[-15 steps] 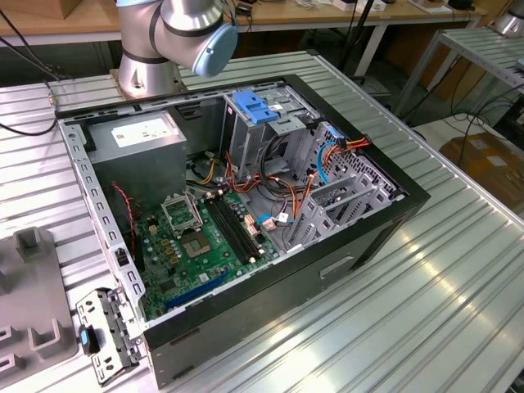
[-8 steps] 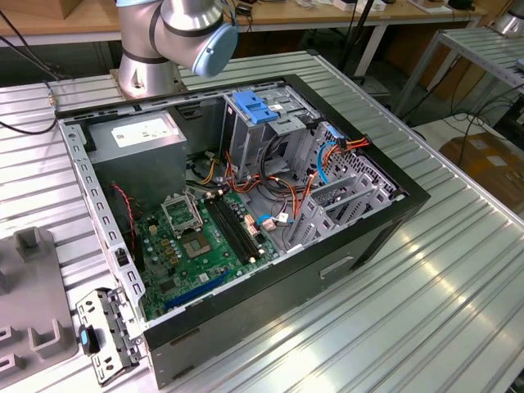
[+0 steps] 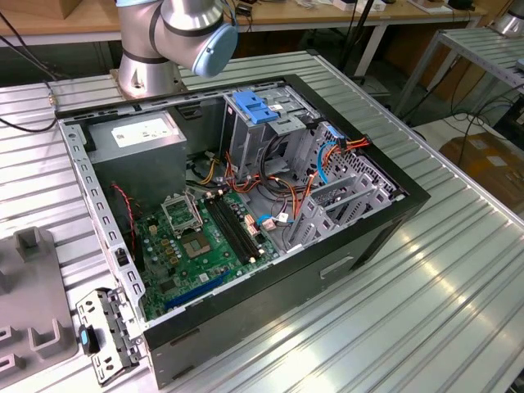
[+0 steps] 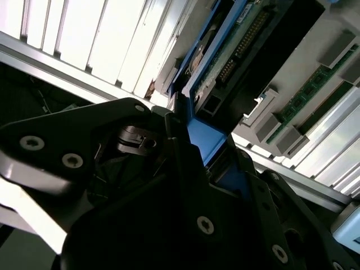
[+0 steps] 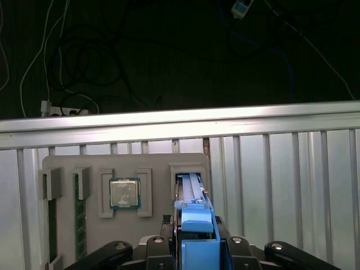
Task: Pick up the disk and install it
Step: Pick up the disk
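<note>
A robotics laboratory at work: a robot arm (image 3: 176, 37) mounted on a ribbed aluminium table (image 3: 458, 270) beside an opened desktop computer case (image 3: 270, 315), with a grey fixture tray (image 5: 152, 163) of loose parts, wooden benches (image 3: 311, 20) and trailing cables (image 5: 84, 56) beyond.

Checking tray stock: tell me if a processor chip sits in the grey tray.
Yes, in the first wrist view a square chip lies recessed in the grey tray.
</note>
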Motion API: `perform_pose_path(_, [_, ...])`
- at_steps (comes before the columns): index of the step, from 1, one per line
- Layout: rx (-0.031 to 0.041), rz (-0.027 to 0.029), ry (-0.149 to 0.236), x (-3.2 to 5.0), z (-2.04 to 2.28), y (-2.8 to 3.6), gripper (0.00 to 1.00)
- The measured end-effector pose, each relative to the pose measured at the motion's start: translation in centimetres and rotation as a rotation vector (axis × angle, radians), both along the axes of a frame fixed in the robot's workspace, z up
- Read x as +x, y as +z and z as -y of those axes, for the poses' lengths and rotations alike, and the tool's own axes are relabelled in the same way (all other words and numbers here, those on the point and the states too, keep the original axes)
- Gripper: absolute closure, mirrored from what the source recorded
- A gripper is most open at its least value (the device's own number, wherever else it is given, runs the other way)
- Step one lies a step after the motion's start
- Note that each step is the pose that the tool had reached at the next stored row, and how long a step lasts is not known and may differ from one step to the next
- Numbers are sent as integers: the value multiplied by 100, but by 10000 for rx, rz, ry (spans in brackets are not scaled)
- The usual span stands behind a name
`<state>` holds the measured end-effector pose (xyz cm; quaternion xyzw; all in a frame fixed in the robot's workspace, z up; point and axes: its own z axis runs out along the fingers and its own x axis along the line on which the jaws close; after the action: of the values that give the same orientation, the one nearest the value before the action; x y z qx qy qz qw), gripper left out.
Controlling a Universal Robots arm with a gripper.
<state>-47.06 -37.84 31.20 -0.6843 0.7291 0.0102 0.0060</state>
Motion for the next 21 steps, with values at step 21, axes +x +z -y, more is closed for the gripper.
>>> perform_pose_path(21, [1,20,0,0,0,346,63])
